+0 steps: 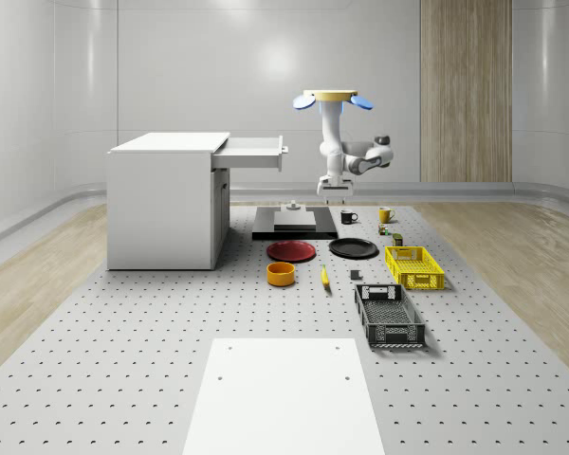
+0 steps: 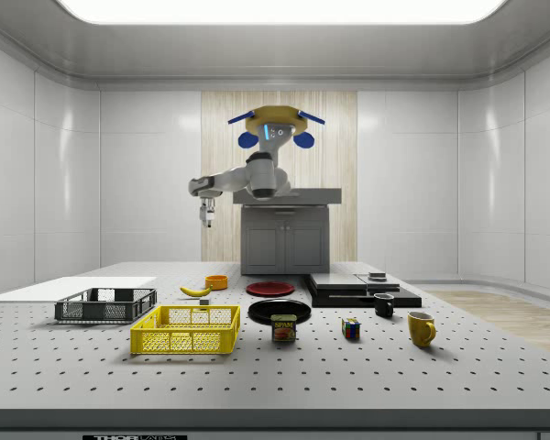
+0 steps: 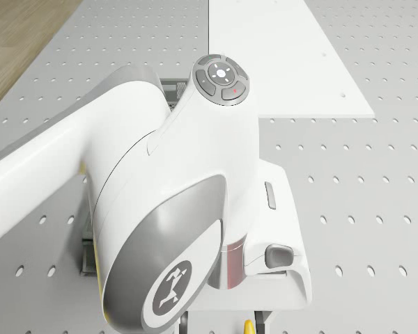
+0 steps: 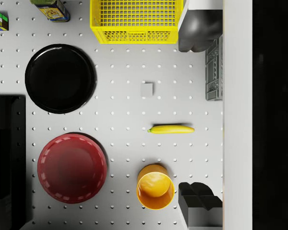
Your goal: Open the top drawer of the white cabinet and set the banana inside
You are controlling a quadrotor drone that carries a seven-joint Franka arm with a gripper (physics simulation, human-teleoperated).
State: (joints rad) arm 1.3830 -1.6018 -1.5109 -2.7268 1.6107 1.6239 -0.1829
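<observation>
1. Count: 1 banana [image 4: 171, 129], 2 plates – red plate [image 4: 72, 167] & black plate [image 4: 60, 78] – 1 orange bowl [image 4: 155, 187], 2 crates, 2 mugs, 1 tin [image 2: 283, 328], 1 colour cube [image 2: 350, 329].
2. Banana lies flat on the desk [image 1: 123, 379], btwn orange bowl and black crate [image 1: 389, 316], touching neither.
3. Drone [image 1: 334, 99] hovers high over the desk's far part, right of the white cabinet [image 1: 166, 204] in the whole-scene view.
4. Gripper [image 1: 336, 190] hangs pointing down, well above the banana; fingers [image 4: 201, 203] spread wide, holding nothing.
5. Top drawer [image 1: 253, 154] already pulled out.
6. Desk: grey, perforated, w/ a white panel at the near end. Room: pale walls, two wood panels.
7. Yellow crate [image 1: 414, 266] & black crate: no contents visible. Mugs: black mug [image 1: 347, 217], yellow mug [image 1: 385, 214].
</observation>
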